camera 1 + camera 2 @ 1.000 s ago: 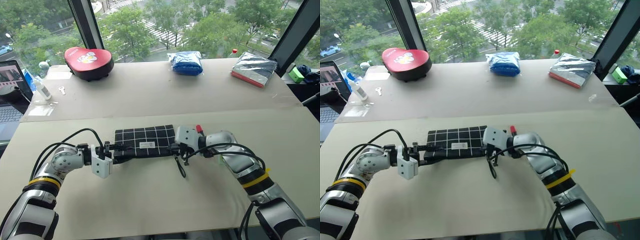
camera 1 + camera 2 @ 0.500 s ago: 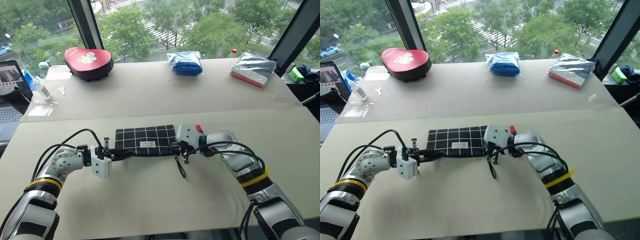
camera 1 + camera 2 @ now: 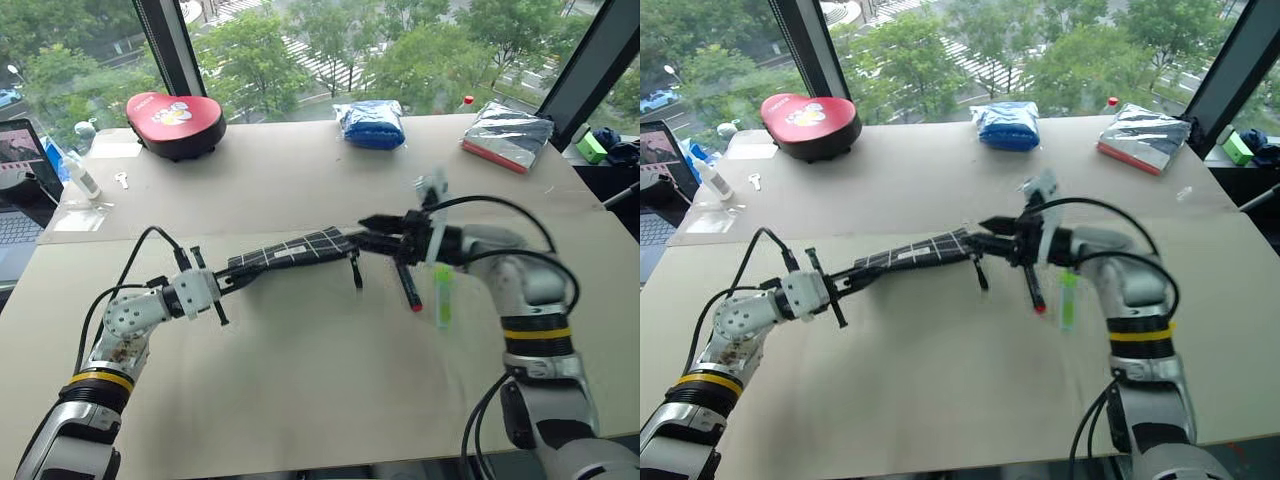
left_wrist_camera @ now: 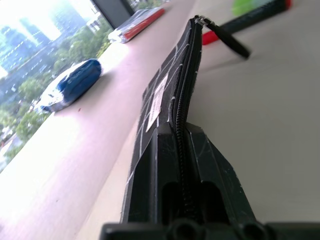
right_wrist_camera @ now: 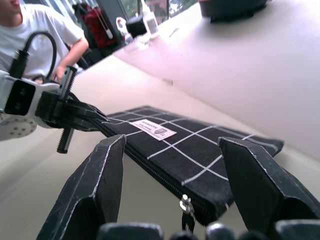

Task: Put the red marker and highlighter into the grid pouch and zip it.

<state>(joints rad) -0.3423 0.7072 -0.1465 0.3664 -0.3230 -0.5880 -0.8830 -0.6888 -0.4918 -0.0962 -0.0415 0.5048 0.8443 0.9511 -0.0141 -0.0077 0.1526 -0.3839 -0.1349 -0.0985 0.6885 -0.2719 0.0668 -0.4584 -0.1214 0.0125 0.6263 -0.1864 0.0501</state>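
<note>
Grid pouch (image 3: 293, 252): matt black woven cloth, white printed grid lines, a small white sewn label, a black toothed zipper along its edge with a small metal slider and a black cord pull. Left gripper (image 3: 226, 284) fingers: matt black moulded plastic, lightly scuffed. Right gripper (image 5: 170, 200) fingers: the same dull black plastic. Tabletop (image 3: 300, 380): smooth, pale beige, low sheen. Red marker (image 3: 407, 285): smooth black plastic barrel, red tip. Highlighter (image 3: 442, 296): light-green plastic, blurred. Silver packet (image 3: 508, 136): shiny, crinkled foil. Blue bag (image 3: 371, 125): glossy clear wrapping over blue contents.
</note>
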